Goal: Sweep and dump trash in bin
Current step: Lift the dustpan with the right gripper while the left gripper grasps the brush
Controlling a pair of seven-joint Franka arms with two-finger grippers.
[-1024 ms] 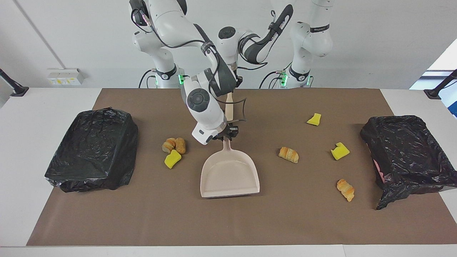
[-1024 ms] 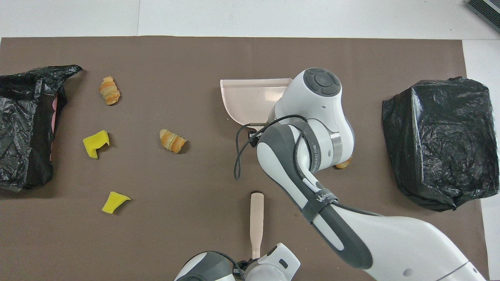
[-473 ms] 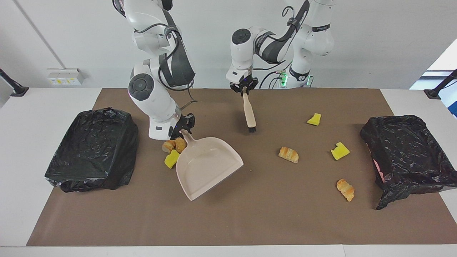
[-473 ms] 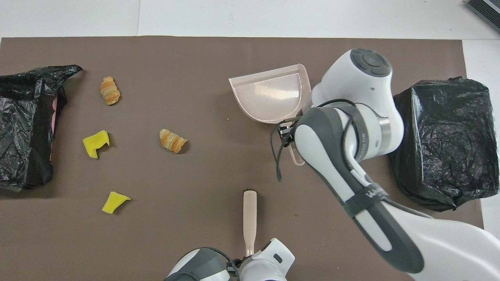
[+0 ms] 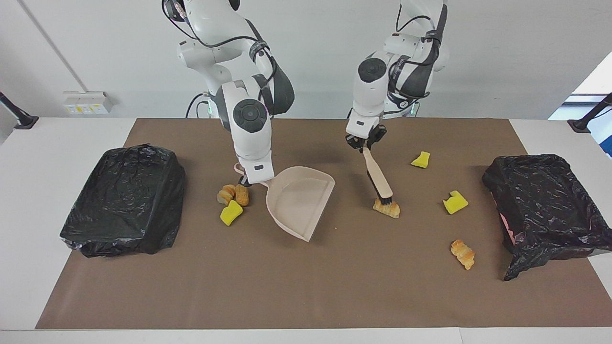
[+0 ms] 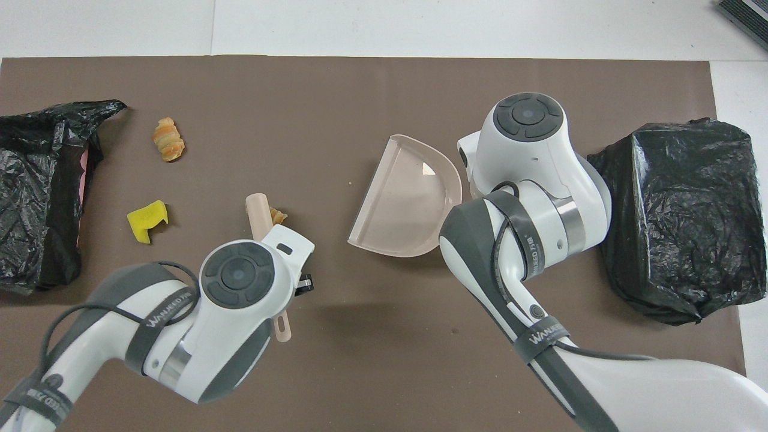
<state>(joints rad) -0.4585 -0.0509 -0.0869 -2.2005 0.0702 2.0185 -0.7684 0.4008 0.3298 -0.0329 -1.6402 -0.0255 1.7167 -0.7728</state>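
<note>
The left claw [image 5: 364, 144] is clamping the brush [image 5: 377, 178] by its handle, bristles pressing on a bread piece [image 5: 387, 208] mid-bench. The right claw [image 5: 247, 180] is gripping the dustpan [image 5: 300, 199] by its handle, tilting it with its mouth turned toward the brush and the lip down near the mat [image 5: 306, 286].

Risks from here, as I judge it: there is open mat between that piece and the pan's lip, so a hard flick could be sending the bread rolling past the pan or skipping over the lip. With the pan tilted, whatever goes in could be sliding straight back out.

More trash is lying about: two bread pieces [image 5: 234, 194] and a yellow chunk [image 5: 231, 213] are crowding the pan's handle end, on the wrong side for sweeping. Toward the left arm's end, two yellow chunks [image 5: 455, 202] and another bread piece [image 5: 463, 253] are waiting near a black-bagged bin [image 5: 545, 205]. A second bagged bin [image 5: 125, 198] is sitting at the right arm's end, its top looking covered by the bag, which could be blocking a dump.
</note>
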